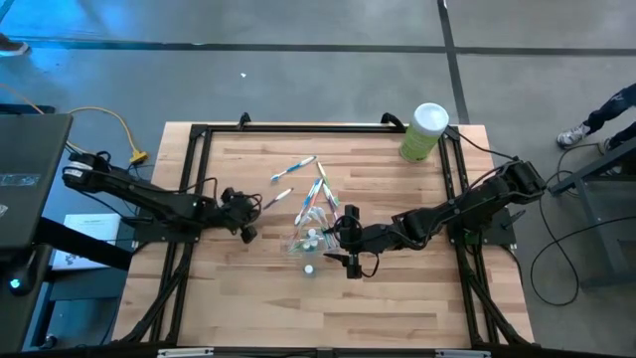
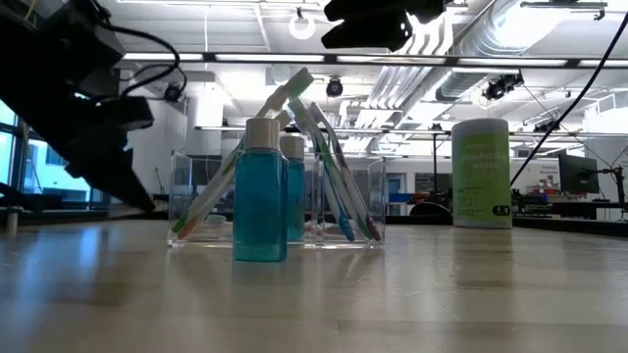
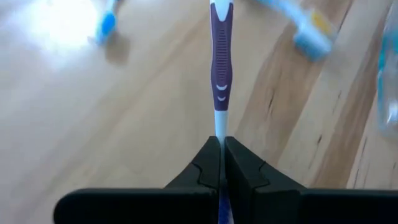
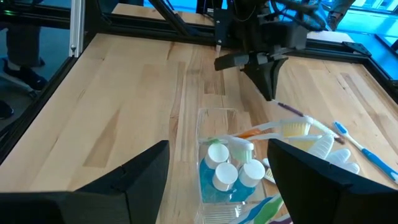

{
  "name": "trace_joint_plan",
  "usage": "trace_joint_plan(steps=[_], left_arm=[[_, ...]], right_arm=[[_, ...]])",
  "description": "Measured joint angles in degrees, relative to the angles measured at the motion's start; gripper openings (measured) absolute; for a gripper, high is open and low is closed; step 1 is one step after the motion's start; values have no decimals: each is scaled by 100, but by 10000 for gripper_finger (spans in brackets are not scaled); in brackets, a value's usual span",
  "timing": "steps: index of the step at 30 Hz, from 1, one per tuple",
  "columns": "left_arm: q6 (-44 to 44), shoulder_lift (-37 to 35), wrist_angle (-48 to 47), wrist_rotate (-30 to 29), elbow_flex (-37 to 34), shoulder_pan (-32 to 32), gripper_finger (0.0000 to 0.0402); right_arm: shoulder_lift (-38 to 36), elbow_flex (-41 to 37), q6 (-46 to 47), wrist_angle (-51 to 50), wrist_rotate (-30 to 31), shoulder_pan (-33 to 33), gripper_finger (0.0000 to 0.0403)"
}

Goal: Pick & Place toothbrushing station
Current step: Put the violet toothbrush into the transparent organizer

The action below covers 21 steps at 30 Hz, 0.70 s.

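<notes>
Item one: clear holder point(image 1: 310, 237), standing on the wooden table point(image 1: 397, 308) near its middle; we take it as our landmark. In it we count several toothbrushes point(image 2: 329, 167) leaning against its walls, and small blue white-capped bottles point(image 4: 227, 171) grouped in the middle. One more bottle point(image 2: 260, 189) stands in front of the holder in the low view, though we cannot tell whether it touches the wall.

Item two: loose toothbrushes point(image 1: 294, 168) lying on the table beyond the holder, towards the far edge.

Item three: left gripper point(image 1: 248, 211), beside the holder on the left arm's side, fingers point(image 3: 205, 171) pressed together on the handle of a purple-and-white toothbrush point(image 3: 221, 68).

Item four: right gripper point(image 1: 346, 242), above the holder, fingers point(image 4: 134, 177) partly open with the holder below them; we see nothing gripped.

Item five: green canister point(image 1: 423, 131) with a white lid, well apart from the holder, near the table's far right corner.
</notes>
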Motion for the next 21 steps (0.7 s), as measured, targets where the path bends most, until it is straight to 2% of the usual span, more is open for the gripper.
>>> trace_joint_plan(steps=[6, 10, 13, 16, 21], left_arm=[[41, -207, 305, -918, 7, -285, 3], [899, -338, 368, -1983, 233, -703, 3], [1814, -348, 423, -2731, 568, -1031, 3], [3104, -312, 893, -3157, 865, -1397, 3], [5738, -62, 2805, -3293, 1041, -2178, 3]], right_arm=[[0, 0, -4, 0, 1, 0, 263], [0, 0, -3, 4, 2, 0, 263], [0, 0, 11, 35, 2, 0, 263], [0, 0, 15, 35, 7, 7, 263], [-43, -2, 183, -74, 24, 14, 263]])
